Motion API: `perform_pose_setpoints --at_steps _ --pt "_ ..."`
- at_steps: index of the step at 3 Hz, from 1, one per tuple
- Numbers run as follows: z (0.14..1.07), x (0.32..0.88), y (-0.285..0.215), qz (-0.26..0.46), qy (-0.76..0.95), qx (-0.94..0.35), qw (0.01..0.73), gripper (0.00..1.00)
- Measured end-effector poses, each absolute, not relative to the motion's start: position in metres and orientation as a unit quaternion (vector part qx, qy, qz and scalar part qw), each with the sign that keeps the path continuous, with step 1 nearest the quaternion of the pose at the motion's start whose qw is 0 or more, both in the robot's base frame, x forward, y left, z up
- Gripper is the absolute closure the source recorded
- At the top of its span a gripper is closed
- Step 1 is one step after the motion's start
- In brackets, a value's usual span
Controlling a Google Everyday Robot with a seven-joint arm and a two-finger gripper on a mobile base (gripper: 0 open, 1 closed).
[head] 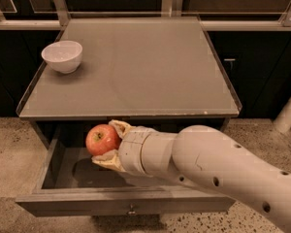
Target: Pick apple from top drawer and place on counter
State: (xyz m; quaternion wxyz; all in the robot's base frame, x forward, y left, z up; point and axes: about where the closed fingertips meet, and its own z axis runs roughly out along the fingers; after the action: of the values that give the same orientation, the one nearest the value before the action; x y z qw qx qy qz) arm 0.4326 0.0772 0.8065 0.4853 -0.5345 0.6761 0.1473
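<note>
The red apple (pixel 102 139) with yellowish patches is held in my gripper (pixel 109 143), whose tan fingers (pixel 118 127) close on it from above and below. The apple hangs above the open top drawer (pixel 63 174), lifted off its floor, just below the front rim of the grey counter (pixel 145 67). The drawer is pulled out, its front panel with a small metal knob (pixel 131 209) at the bottom of the view. My white arm (pixel 218 169) reaches in from the lower right across the drawer.
A white bowl (pixel 62 56) stands on the counter's far left. Dark cabinets line the back and sides. A white post (pixel 288 110) stands on the speckled floor at the right.
</note>
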Motion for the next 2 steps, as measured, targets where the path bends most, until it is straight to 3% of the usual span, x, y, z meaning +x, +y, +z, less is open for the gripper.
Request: perform_pose_setpoints --at_steps 2 --pt "0.888 0.447 0.095 0.104 0.635 -0.586 0.493 1.0"
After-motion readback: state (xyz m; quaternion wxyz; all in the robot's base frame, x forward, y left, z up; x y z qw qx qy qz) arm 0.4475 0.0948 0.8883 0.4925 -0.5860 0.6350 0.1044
